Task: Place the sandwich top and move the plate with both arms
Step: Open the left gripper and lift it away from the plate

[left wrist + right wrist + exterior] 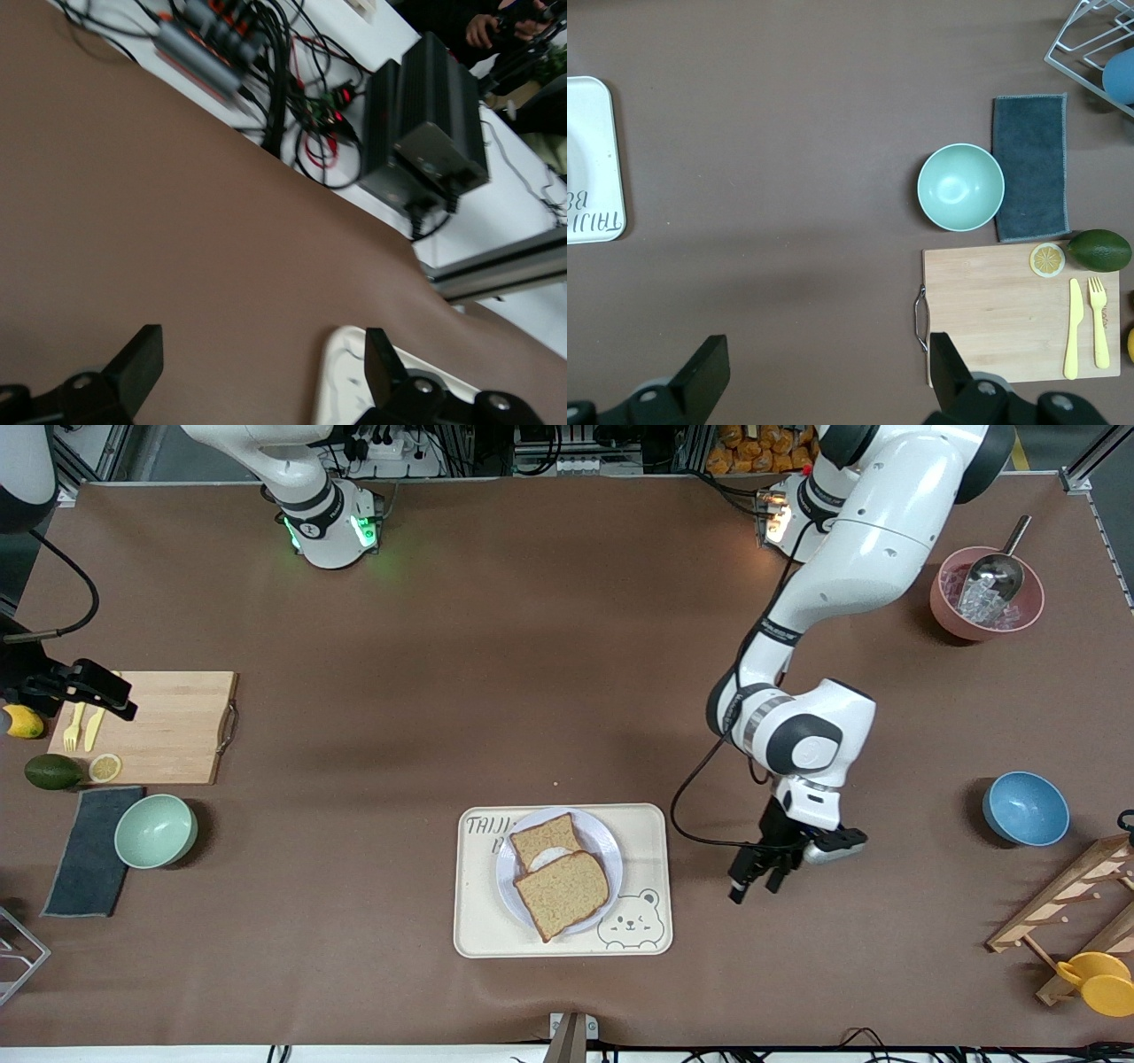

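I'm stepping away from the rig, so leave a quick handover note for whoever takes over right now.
Left gripper: open, empty, over bare table beside the tray.
Right gripper: open, empty, up over the cutting board; that arm waits.
Sandwich top lies on the plate, overlapping the egg slice but skewed. Plate sits on the tray.
Done: top placed.
Left: move the plate with both arms.
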Robot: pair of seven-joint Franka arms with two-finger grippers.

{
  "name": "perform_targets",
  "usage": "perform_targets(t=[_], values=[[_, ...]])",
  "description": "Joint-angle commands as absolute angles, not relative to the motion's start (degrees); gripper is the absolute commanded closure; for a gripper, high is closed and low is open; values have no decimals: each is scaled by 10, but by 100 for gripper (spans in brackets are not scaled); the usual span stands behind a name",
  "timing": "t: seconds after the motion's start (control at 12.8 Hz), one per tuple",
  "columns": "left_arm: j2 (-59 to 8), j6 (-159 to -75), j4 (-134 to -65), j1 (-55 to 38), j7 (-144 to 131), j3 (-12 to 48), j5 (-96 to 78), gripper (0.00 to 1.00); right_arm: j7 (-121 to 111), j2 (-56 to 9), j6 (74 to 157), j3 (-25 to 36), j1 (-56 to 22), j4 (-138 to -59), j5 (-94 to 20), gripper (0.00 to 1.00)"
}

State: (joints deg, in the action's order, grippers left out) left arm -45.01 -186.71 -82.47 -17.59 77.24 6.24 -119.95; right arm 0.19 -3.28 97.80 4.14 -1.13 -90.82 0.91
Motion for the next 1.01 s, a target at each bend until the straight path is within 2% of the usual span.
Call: perform_targets(t=[0.0, 0.23, 0.39, 0.7, 0.94], values=[[-438, -1890, -877, -150, 785, 65, -1087, 0, 11, -35, 974, 41, -11, -903, 11, 0], [-409, -1877, -927, -125, 787, 64, -1025, 0, 11, -36, 974, 41, -11, -903, 9, 0], [-368, -1817, -992, -114, 762, 46, -966, 0, 11, -36, 974, 41, -11, -904, 9, 0], [-317, -1699, -1055, -159, 620, -52, -821, 0, 11, -36, 973, 41, -10, -904, 9, 0], [-288, -1599, -1080, -222, 477, -156, -661, 0, 11, -36, 973, 42, -10, -904, 9, 0]])
